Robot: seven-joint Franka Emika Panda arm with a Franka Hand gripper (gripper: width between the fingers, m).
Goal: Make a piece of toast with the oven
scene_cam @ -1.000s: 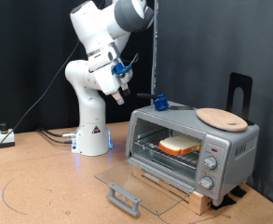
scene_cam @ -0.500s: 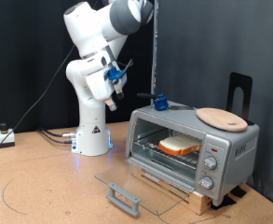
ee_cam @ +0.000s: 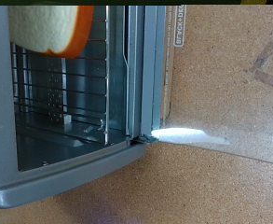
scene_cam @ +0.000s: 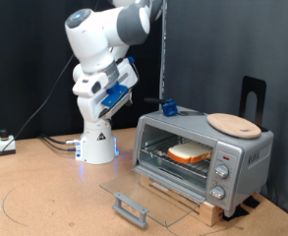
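The oven (scene_cam: pixel 204 153) stands at the exterior view's right on a wooden base. Its glass door (scene_cam: pixel 148 190) lies open and flat in front. The piece of toast (scene_cam: pixel 190 152) lies on the wire rack inside. My gripper (scene_cam: pixel 110 102) hangs in the air to the exterior view's left of the oven, well apart from it, with nothing seen in it. In the wrist view the oven (ee_cam: pixel 71 177) shows from outside with the toast (ee_cam: pixel 50 28) on its rack (ee_cam: pixel 61 93) and the open door (ee_cam: pixel 215 84). My fingers do not show there.
A round wooden plate (scene_cam: pixel 234 124) and a small blue object (scene_cam: pixel 168 106) sit on the oven's top. The door's handle (scene_cam: pixel 131 208) sticks out over the table. The robot's base (scene_cam: pixel 97 146) stands behind, with cables (scene_cam: pixel 55 144) beside it. A black stand (scene_cam: pixel 254 96) rises behind the oven.
My arm has swung slightly down and towards the exterior view's left, away from the oven. The toast, the oven and its open door have not moved.
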